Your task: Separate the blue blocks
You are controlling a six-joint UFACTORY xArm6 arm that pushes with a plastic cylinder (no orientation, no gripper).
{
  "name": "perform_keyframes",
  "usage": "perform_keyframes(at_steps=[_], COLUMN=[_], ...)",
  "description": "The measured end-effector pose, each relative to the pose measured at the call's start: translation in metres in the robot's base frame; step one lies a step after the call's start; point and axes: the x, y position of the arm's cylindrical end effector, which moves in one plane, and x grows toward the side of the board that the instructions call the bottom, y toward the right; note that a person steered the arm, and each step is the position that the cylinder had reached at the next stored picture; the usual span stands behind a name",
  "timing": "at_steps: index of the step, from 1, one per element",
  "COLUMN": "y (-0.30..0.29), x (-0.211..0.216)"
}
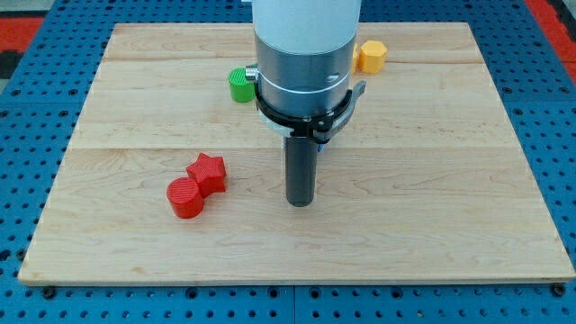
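Observation:
Only bits of a blue block show in the camera view, just behind the arm; the arm's wide body may hide more at the view's top centre. My tip (pixel 300 203) rests on the wooden board (pixel 432 216) near its middle. A red star block (pixel 208 171) and a red cylinder block (pixel 186 197) touch each other to the view's left of the tip, about a hundred pixels away. A green block (pixel 240 85) is partly hidden behind the arm at the upper left of it. An orange hexagonal block (pixel 371 56) sits at the arm's upper right.
The board lies on a blue pegboard table (pixel 558 108). The arm's grey and white body (pixel 301 54) covers the top centre of the board.

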Motion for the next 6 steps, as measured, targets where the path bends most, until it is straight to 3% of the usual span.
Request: perform_keyframes(at_steps=[2,3,5,6], y=[0.021,0.069,0.042,-0.007], x=[-0.017,-0.047,-0.107,-0.115])
